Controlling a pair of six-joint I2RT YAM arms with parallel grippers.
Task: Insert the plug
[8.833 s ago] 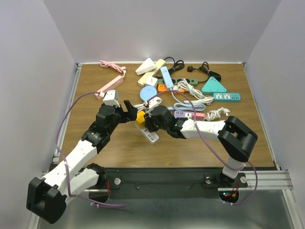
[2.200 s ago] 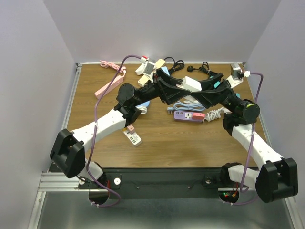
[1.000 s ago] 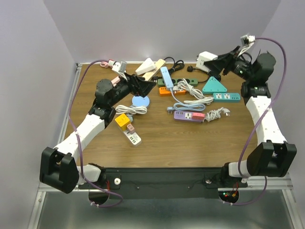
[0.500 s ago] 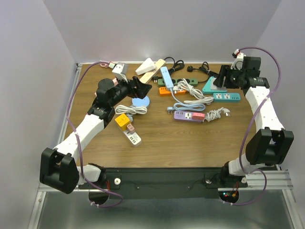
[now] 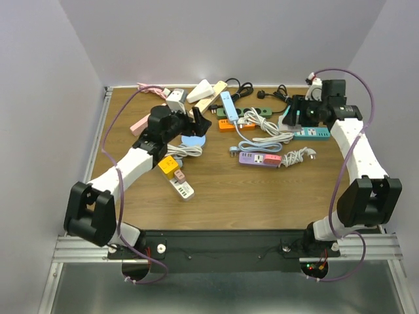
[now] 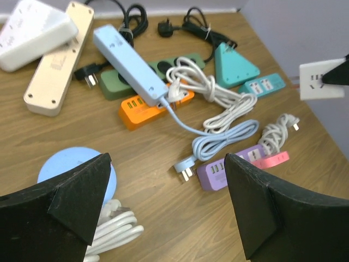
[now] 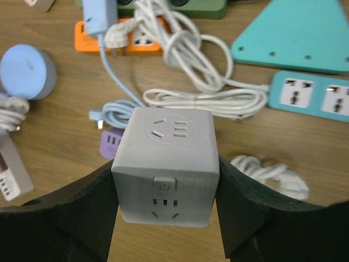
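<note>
Found white cube socket [image 7: 166, 164] clamped between right jaws, held clear of table [image 5: 275, 196], beyond and to right of purple strip [image 5: 260, 157], over near end of teal strip [image 5: 313, 133]. Logged left jaws spread wide with nothing between them, hanging well to left of purple strip, above round blue disc [image 5: 193, 139]. Located light-blue cable's plug [image 6: 184, 170] lying on table just left of purple strip, prongs bare. Noted coiled light-blue cord [image 5: 266, 127] just beyond purple strip.
</note>
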